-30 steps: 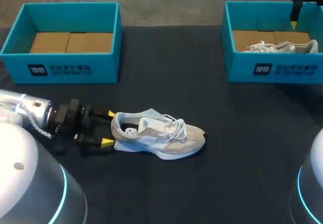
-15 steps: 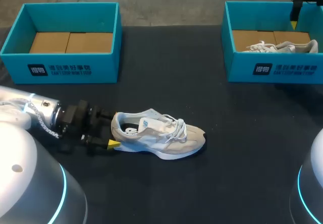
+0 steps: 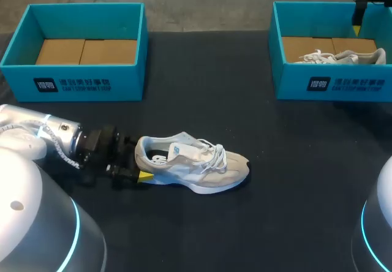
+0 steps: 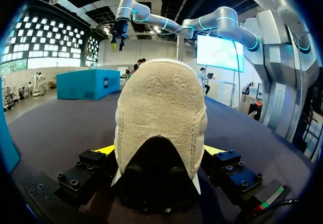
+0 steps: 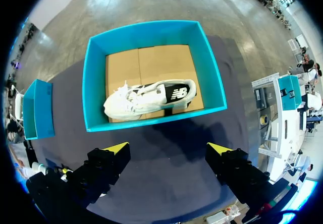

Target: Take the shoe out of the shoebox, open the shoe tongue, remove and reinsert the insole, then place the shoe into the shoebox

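Note:
A beige and white shoe (image 3: 193,165) stands upright on its sole on the dark table, toe pointing right. My left gripper (image 3: 146,157) is at its heel, open, with one finger on each side of it. In the left wrist view the suede heel (image 4: 160,113) fills the space between the fingers, and the left gripper (image 4: 160,151) shows only slivers of its yellow tips. My right gripper (image 5: 167,148) hangs open and empty high above the table, just in front of the right shoebox (image 5: 209,65), which holds a second white shoe (image 5: 149,99). In the head view the right gripper (image 3: 358,21) sits at the far right corner.
An empty teal shoebox (image 3: 79,82) with a cardboard floor stands at the back left. The right teal shoebox (image 3: 331,85) stands at the back right. Bare dark tabletop lies between the boxes and in front of the shoe.
My left gripper has slid to the right along the table until its open fingers straddle the shoe's heel. The shoe and the right arm have stayed put.

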{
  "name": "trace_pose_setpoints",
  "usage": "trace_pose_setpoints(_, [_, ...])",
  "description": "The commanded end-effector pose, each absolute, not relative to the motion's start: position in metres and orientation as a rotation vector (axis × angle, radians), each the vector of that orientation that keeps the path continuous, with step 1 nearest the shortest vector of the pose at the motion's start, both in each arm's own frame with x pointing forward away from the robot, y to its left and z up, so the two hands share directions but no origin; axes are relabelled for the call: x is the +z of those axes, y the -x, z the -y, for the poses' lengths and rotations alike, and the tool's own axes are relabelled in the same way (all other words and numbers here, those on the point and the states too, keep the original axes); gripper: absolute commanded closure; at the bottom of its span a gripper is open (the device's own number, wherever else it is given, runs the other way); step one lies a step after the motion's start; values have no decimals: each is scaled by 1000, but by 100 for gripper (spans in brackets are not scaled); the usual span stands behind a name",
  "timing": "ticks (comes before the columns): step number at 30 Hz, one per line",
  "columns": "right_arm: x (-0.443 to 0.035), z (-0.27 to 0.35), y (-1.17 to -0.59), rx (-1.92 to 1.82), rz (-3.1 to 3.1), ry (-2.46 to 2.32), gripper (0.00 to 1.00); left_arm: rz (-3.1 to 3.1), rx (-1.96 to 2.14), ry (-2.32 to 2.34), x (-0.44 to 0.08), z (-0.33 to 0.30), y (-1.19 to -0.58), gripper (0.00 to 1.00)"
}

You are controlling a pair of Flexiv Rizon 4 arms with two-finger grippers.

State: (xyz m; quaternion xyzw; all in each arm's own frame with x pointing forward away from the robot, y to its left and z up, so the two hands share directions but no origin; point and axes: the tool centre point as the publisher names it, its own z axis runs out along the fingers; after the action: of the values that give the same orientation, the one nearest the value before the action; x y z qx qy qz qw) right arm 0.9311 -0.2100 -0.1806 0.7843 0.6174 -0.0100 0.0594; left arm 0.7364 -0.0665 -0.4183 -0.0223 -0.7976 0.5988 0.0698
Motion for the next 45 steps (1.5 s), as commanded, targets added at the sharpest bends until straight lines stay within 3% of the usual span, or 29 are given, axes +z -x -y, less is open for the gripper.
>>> trace_pose_setpoints(1, [-181,210,-931,-31,-1869,-2375,0,2397,1798,70,-420,73,-736,0])
trace_pose_setpoints(25, [-181,210,-931,-31,-1869,-2375,0,2375,1803,81,-431,89,-732,0])
trace_pose_setpoints(27, [-181,210,-931,-31,-1869,-2375,0,2376,1803,85,-431,89,-732,97])
trace_pose_setpoints(45, [-181,210,-931,-31,-1869,-2375,0,2385,1760,101,-427,88,-732,100])
